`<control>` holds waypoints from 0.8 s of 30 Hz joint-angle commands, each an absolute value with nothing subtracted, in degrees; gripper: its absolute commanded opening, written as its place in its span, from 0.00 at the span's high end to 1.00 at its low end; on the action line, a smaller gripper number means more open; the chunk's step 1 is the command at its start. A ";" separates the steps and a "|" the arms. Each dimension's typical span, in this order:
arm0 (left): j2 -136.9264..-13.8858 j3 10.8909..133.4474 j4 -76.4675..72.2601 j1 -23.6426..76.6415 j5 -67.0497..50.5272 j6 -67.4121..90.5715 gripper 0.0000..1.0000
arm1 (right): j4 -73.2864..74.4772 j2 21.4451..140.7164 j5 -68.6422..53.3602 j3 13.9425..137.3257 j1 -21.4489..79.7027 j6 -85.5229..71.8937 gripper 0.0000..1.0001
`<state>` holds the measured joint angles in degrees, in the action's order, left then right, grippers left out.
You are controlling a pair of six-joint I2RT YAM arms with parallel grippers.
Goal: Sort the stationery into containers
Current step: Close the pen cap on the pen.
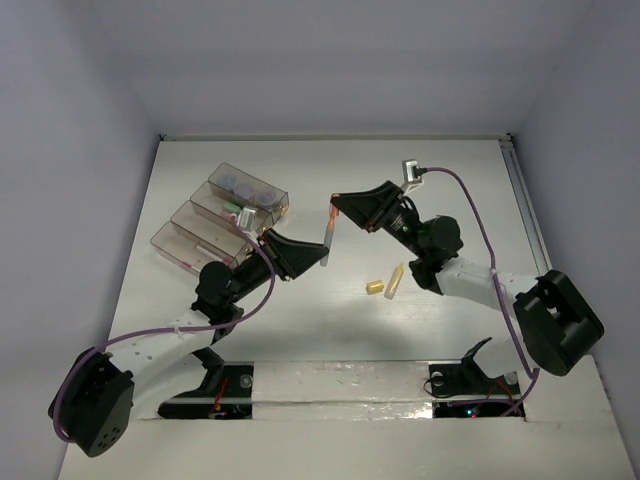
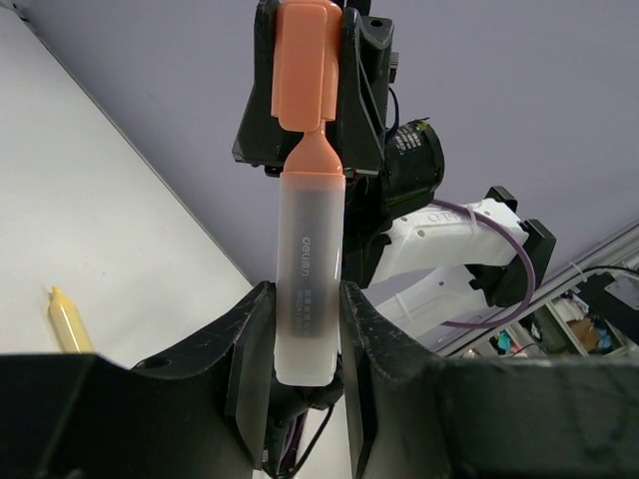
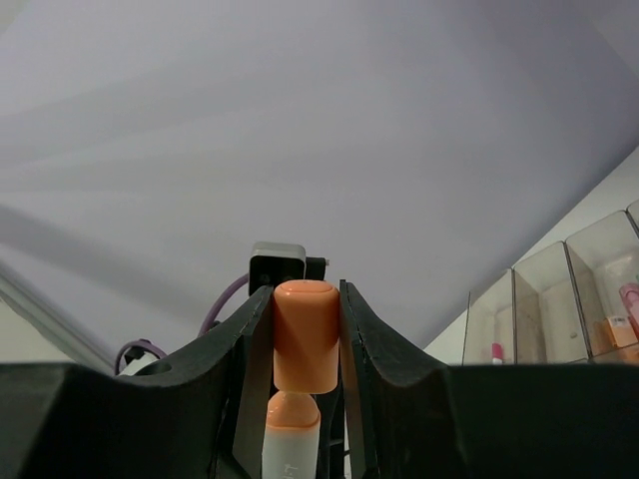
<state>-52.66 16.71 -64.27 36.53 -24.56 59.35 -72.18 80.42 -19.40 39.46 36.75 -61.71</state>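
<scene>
An orange highlighter (image 1: 326, 236) with a frosted white body hangs in the air between both grippers. My left gripper (image 1: 316, 256) is shut on the body's lower end (image 2: 308, 299). My right gripper (image 1: 336, 208) is shut on the orange cap (image 3: 305, 334); the cap also shows in the left wrist view (image 2: 304, 62). The cap sits just off the orange neck. The four clear containers (image 1: 222, 213) stand in a row at the left. The far one holds blue-grey discs (image 1: 246, 187). A yellow highlighter and its separate cap lie on the table.
The right wrist view shows the containers' clear walls (image 3: 544, 309) at right, with a pink item (image 3: 496, 351) inside one. The yellow highlighter (image 2: 68, 321) lies on the white table below the left gripper. White walls enclose the table on three sides.
</scene>
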 commanded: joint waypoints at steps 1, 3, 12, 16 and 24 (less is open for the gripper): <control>-54.14 17.14 -72.68 36.04 -24.78 60.12 1.00 | -80.86 81.56 -21.44 39.02 36.56 -63.45 0.90; -55.63 17.93 -74.18 36.04 -25.22 60.38 1.00 | -81.82 82.44 -21.88 39.11 36.56 -64.16 0.90; -58.80 19.51 -78.05 36.04 -26.02 61.17 1.00 | -84.55 83.67 -23.11 38.50 36.56 -65.39 0.89; -57.83 19.42 -77.17 36.04 -24.70 60.21 1.00 | -85.25 83.32 -23.03 37.88 36.56 -65.22 0.90; -58.01 19.95 -81.12 34.89 -24.26 61.87 1.00 | -88.32 83.06 -22.77 36.56 37.09 -65.21 0.89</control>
